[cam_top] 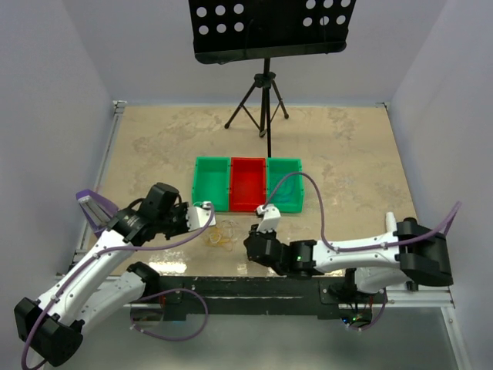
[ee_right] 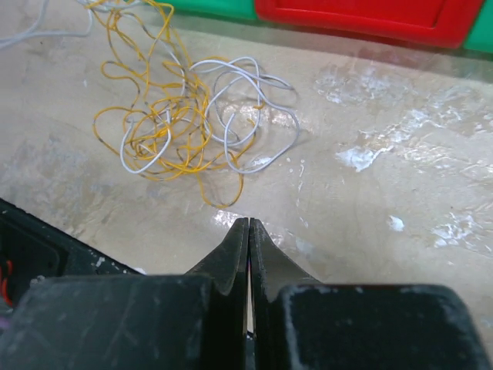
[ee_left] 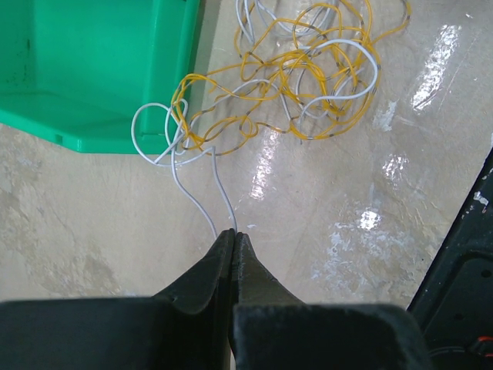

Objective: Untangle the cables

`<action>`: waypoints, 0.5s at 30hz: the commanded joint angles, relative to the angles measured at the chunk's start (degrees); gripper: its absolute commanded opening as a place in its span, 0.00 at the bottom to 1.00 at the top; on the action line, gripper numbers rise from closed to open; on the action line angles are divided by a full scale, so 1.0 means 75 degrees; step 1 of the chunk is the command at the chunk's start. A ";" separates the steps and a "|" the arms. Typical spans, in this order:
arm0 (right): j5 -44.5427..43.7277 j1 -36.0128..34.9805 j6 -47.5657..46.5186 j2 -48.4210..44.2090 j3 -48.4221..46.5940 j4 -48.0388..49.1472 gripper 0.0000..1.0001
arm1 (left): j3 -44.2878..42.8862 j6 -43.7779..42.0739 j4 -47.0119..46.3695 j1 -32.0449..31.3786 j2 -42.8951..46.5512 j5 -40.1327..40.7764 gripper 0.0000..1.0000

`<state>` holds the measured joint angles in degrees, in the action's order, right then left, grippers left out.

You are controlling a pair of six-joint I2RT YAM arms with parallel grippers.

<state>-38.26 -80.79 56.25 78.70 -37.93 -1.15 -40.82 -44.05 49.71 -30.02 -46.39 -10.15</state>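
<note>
Glossy beige marbled table (cam_top: 154, 146) with a row of smooth plastic bins (cam_top: 248, 183), green, red, green. Left gripper (ee_left: 233, 233) clamped on a whitish strand (ee_left: 196, 204); right gripper (ee_right: 249, 222) pressed shut, apparently empty. Between them, just near of the bins, the cables (cam_top: 221, 235): thin floppy yellow-orange and whitish loops, knotted. Seemingly early teasing-out; next, likely the right gripper opening and moving left to grip the tangle.
</note>
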 commanded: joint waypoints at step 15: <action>0.0579 -0.0407 -0.4124 0.2104 -0.1399 0.2636 0.54 | -0.0019 0.0225 -0.0347 0.0030 -0.0272 -0.0346 0.00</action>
<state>-34.13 -83.94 34.15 93.41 -44.62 10.55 -40.49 -43.72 48.84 -30.02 -48.42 -10.94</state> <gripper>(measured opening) 0.529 0.015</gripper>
